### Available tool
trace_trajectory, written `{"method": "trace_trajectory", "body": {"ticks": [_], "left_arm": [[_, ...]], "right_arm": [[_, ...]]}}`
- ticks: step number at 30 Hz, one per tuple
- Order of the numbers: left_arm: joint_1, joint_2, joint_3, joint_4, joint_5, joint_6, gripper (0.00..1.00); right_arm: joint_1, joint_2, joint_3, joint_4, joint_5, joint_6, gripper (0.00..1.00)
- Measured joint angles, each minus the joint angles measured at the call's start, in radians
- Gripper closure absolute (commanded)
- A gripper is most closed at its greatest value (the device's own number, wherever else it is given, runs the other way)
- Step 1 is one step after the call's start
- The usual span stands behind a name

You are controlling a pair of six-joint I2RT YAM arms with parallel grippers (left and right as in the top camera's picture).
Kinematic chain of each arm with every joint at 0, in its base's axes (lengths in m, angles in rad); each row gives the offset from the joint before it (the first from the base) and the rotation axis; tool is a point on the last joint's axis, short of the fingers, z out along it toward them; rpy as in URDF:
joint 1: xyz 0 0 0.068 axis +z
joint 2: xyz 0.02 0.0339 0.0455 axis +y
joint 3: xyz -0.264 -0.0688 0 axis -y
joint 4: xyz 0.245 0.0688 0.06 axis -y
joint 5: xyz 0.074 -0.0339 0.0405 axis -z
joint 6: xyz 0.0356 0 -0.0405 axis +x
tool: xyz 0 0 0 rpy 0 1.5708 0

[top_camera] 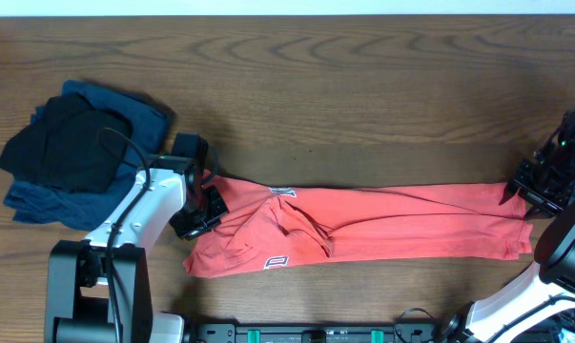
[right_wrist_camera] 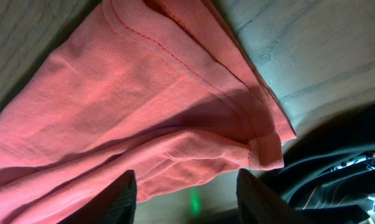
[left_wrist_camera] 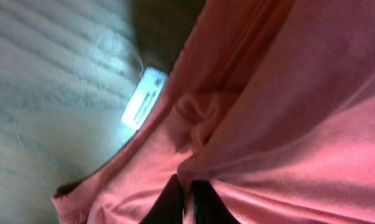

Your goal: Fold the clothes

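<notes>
Overhead | T-shirt [top_camera: 392, 225] | left tool [top_camera: 214, 203] pinches one end — right tool [top_camera: 522, 191] beside other

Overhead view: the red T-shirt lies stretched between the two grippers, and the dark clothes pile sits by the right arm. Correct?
No. The overhead view shows the dark clothes pile by the left arm, not the right. The red T-shirt is as stated.

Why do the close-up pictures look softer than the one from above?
Overhead: sharp, evenly lit across the coral-red T-shirt. Left wrist: too close, blurred; the small white label glares, unreadable. Right wrist: sharper, hem stitching shows, dark fingers in shadow.
</notes>
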Motion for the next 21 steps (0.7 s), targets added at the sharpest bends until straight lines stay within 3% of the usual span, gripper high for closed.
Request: {"method": "trace_trajectory", "body": {"ticks": [9,15,21], "left_arm": [[0.044,-0.027,0.097,-0.047,-0.066,0.039,0.64],[0.063,-0.139,0.145,-0.104,-0.068,0.040,0.63],[-0.025,-0.167,0.145,-0.123,0.028,0.056,0.66]], "right_arm": [[0.000,0.000,-0.033,0.042,-0.018,-0.052,0.47],[0.000,0.000,-0.118,0.152,-0.026,-0.109,0.48],[0.000,0.000,-0.207,0.239,-0.001,-0.137,0.47]]}}
